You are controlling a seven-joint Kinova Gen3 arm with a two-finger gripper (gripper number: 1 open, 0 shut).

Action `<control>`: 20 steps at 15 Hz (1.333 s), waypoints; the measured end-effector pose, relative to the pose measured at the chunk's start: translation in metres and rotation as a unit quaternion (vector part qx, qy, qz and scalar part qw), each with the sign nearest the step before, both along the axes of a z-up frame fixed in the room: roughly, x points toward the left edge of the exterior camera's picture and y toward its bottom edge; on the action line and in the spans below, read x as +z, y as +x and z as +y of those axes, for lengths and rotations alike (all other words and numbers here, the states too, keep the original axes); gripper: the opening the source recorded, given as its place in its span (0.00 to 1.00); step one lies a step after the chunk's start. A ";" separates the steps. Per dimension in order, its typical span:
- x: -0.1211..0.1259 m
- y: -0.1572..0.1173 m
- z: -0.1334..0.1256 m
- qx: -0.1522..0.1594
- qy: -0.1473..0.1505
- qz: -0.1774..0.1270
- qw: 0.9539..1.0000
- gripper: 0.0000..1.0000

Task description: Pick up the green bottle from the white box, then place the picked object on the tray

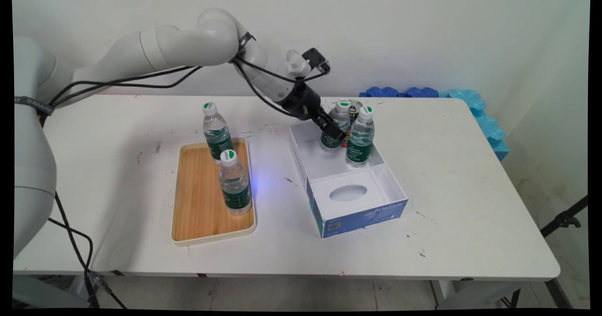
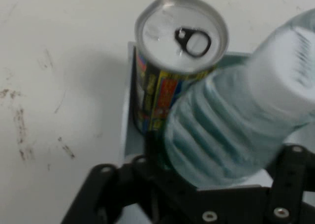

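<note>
Nearest me, a wooden tray (image 1: 197, 203) holds two bottles. My gripper (image 1: 335, 132) pinches a water bottle (image 1: 336, 130) at the box's (image 1: 357, 212) far end, beside a can (image 2: 172, 81); I'd hold it upright.

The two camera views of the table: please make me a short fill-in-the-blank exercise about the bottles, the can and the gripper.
1. On the wooden tray stand ____ water bottles.
2. The blue and white box holds two water bottles and one drink ____.
3. The gripper is at the box's water bottle that stands on the ____ in the main view.
4. The caps of the bottles are white and ____.

Missing words: two; can; left; green
</note>
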State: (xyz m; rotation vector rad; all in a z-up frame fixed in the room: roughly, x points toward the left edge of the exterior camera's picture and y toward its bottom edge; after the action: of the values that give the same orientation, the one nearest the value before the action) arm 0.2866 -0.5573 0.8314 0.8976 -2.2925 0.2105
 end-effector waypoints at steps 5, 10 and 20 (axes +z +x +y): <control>-0.001 0.002 -0.001 0.002 -0.009 0.002 1.000 0.00; 0.024 0.015 0.006 0.011 -0.026 0.012 1.000 0.00; 0.121 0.098 0.086 -0.003 -0.021 0.019 1.000 0.00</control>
State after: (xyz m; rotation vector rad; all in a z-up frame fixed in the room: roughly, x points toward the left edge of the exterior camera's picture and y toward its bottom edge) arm 0.3846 -0.4712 0.9525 0.8658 -2.2477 0.2352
